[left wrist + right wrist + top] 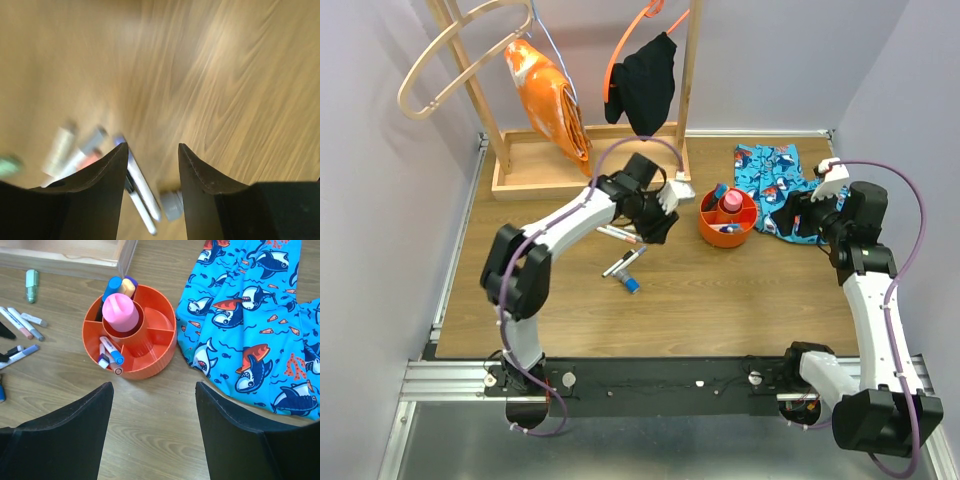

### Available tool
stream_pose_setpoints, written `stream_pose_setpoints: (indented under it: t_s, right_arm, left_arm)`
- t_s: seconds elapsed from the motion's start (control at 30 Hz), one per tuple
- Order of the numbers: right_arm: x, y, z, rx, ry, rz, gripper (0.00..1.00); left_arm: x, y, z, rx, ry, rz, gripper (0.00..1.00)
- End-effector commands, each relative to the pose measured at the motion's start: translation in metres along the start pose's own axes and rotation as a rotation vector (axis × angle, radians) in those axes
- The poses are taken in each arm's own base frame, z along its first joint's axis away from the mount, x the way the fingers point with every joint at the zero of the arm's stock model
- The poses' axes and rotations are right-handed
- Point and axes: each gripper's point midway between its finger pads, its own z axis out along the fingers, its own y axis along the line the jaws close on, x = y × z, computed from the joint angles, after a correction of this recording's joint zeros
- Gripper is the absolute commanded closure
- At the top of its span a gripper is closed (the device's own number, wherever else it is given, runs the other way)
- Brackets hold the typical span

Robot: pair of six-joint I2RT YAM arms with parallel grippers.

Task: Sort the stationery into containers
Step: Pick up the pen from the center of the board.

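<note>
1. My left claw (pixel 152 147) hangs with jaws apart, gripping nothing; thin white pens (pixel 141 192) lie on the wooden table (pixel 225 75) just beneath it.
2. My right claw (pixel 154 385) is spread wide, empty; the round orange plastic divided tub (pixel 145 371) sits just ahead, a pink tube (pixel 120 312) upright in its middle cup.

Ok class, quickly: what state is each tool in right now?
Left tool: open, holding nothing.
Right tool: open, holding nothing.

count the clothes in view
3: an orange one hanging at the rack's left, a black one hanging at its right, and a blue shark-print one lying on the table right of the tub.
</note>
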Motion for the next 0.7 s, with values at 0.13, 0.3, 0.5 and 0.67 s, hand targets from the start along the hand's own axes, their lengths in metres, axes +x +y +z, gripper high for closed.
stream_pose_setpoints:
  t_s: [0.13, 0.3, 0.5, 0.67]
  right_arm:
    - [-0.003, 0.009, -0.005, -0.032, -0.043, 0.013, 0.25]
    - [0.003, 0.01, -0.01, -0.02, -0.04, 0.017, 0.25]
    - [0.01, 0.012, -0.016, -0.004, -0.043, 0.035, 0.25]
    - [0.01, 0.008, -0.016, 0.012, -0.04, 0.032, 0.25]
  left_arm:
    - [0.103, 0.015, 0.016, -0.143, 0.416, -0.199, 0.48]
    - [0.101, 0.027, 0.026, -0.15, 0.434, -0.18, 0.48]
    - [0.108, 0.033, 0.039, -0.143, 0.455, -0.187, 0.49]
    - [0.109, 0.043, 0.05, -0.148, 0.464, -0.199, 0.51]
